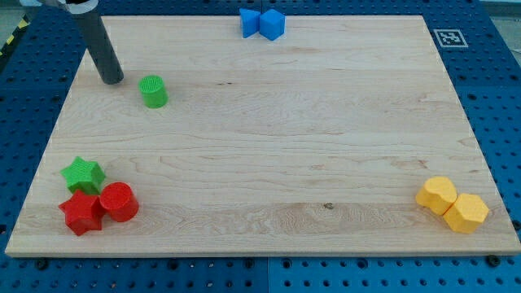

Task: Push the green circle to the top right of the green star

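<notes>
Resting my tip (112, 79) just left of green circle (153, 91).

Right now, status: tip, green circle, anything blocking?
My tip sits just to the view's left of the green circle, not touching. Green star low at view's left, by two red blocks. Path between clear.

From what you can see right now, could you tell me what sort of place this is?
Probably a robotics lab bench: a wooden board on a blue perforated table, a fiducial marker, and my tip beside the green circle.
</notes>
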You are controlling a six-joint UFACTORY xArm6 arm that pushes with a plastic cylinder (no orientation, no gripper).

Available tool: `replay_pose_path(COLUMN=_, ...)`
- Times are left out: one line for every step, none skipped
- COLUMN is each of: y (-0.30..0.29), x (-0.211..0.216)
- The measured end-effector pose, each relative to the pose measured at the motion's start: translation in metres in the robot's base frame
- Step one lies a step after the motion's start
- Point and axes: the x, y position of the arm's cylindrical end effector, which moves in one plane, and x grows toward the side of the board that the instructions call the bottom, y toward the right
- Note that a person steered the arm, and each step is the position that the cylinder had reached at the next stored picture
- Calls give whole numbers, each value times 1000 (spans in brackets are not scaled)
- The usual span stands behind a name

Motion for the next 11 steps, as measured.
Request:
replay_pose_path(y=40, x=2)
replay_pose_path(y=81, x=2)
replay_pose_path(y=82, x=3)
replay_pose_path(y=82, x=17)
replay_pose_path(y=82, x=31)
replay_pose_path(y=81, x=39)
replay_pose_path(y=68, x=37)
replay_pose_path(y=54, x=37)
replay_pose_path(y=55, x=37)
replay_pose_path(y=62, x=38)
replay_pose_path(y=62, x=49)
